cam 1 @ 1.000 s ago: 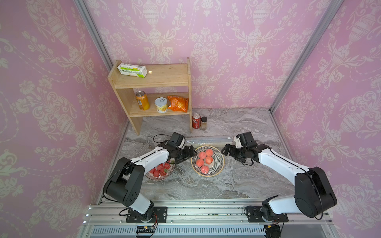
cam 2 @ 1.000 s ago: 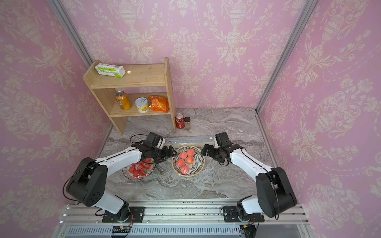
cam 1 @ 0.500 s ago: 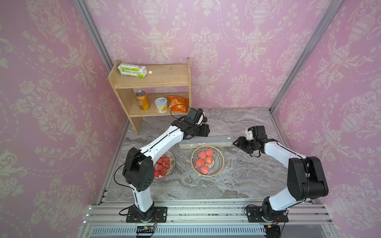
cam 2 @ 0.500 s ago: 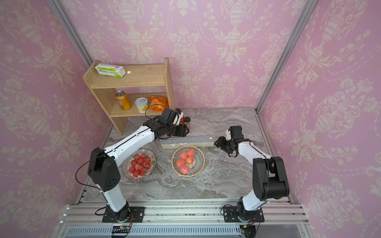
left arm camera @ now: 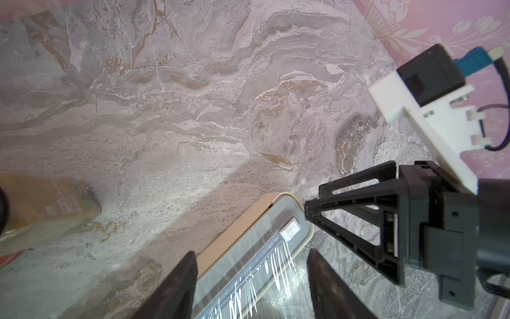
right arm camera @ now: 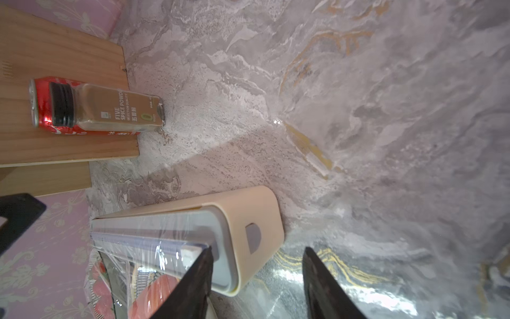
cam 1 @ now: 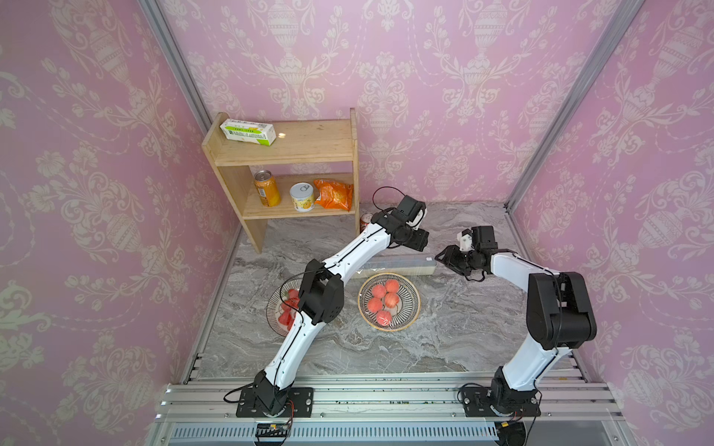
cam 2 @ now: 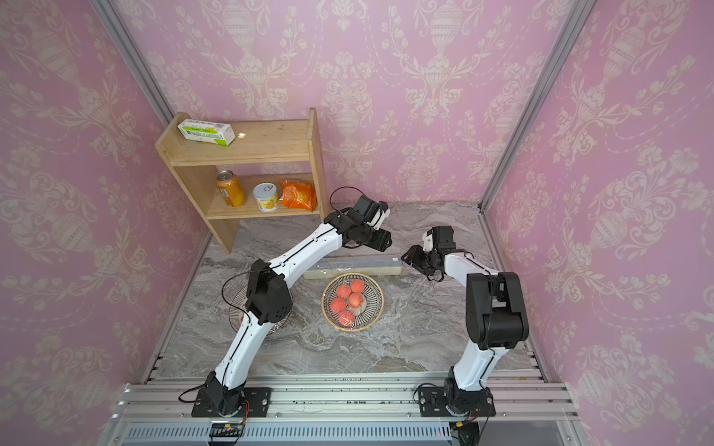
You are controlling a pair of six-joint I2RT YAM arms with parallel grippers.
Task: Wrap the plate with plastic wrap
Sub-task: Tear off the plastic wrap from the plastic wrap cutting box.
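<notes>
Grey marble table (cam 1: 463,340), pink walls. Plastic wrap (right arm camera: 154,256), barely visible from above, trails from one cream box (cam 1: 394,264) behind the plate (cam 1: 414,309) of five peaches (cam 1: 383,317). The left gripper (left arm camera: 249,251) is above and behind the box, spread; the right gripper (right arm camera: 256,251) is spread at its end. The left arm half hides a second plate (cam 1: 273,309).

Pink damask walls (cam 1: 425,77), grey marble tabletop (cam 1: 328,347) (gold-veined), wooden shelf (cam 1: 293,150) at back.
</notes>
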